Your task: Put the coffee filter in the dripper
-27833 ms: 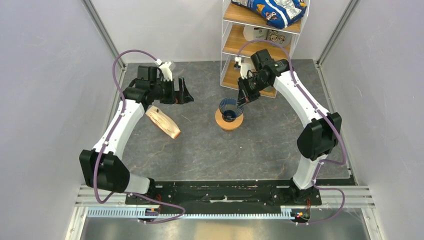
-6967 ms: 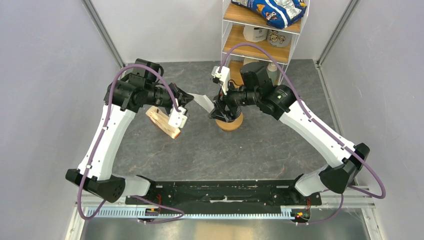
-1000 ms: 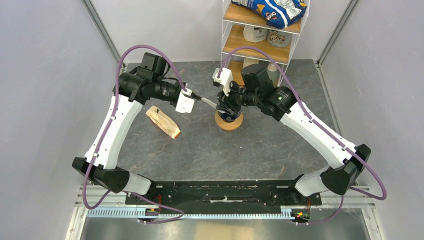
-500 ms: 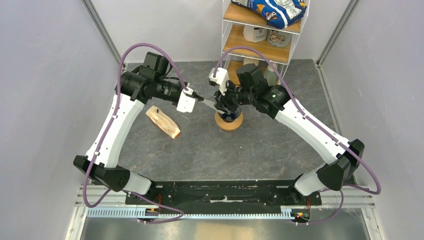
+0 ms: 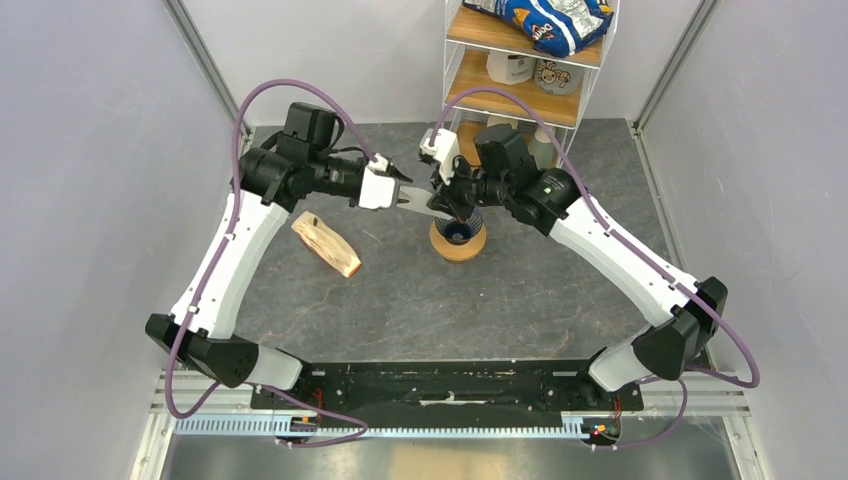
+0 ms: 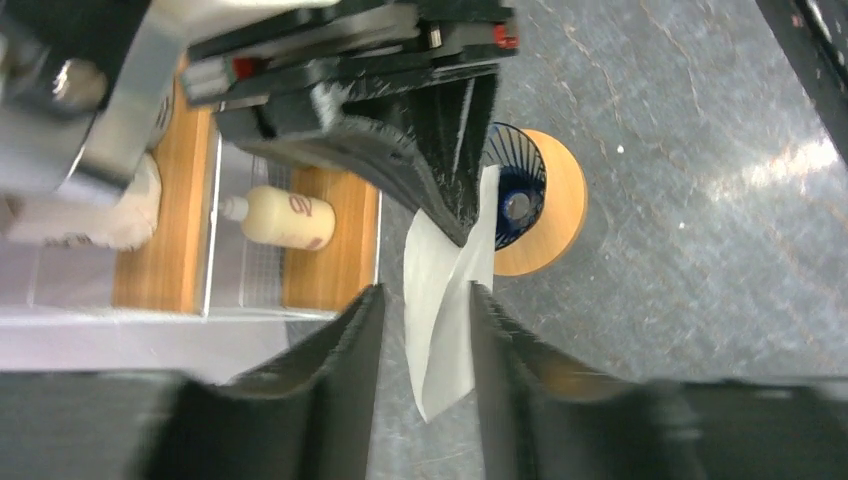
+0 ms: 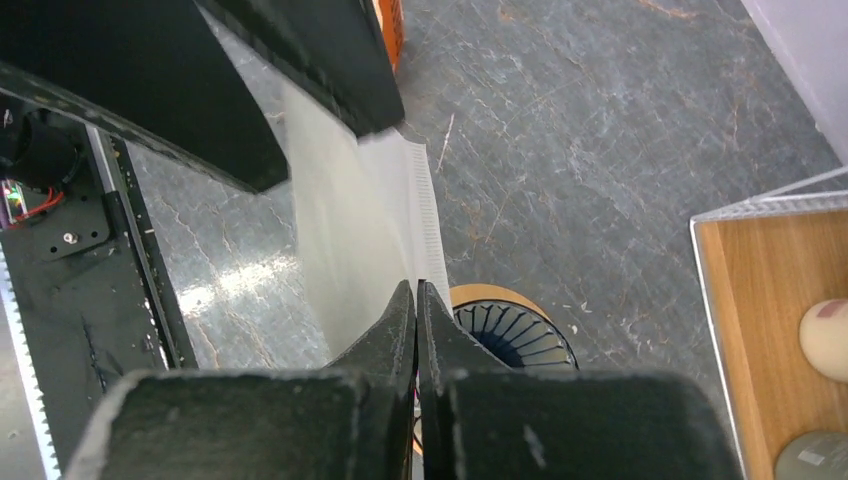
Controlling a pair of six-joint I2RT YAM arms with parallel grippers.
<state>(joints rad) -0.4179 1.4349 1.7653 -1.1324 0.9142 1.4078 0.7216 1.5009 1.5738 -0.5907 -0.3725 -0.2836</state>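
The coffee filter, a thin white paper cone, hangs in the air between both grippers. My right gripper is shut on its upper edge, just above the dripper. The dripper is a dark blue ribbed cone standing on an orange-brown ring. My left gripper is open. The filter's pointed end lies between its fingers, close to the right-hand one and apart from the other. In the top view the two grippers meet at the filter, left of the dripper.
A cream-and-tan paper stack lies on the table left of centre. A wooden shelf unit stands at the back with a bottle and a snack bag. Grey walls close in both sides.
My right gripper has shut on the filter's edge. My left gripper, which was shut on the filter, has opened around it. Both arms have shifted only slightly.
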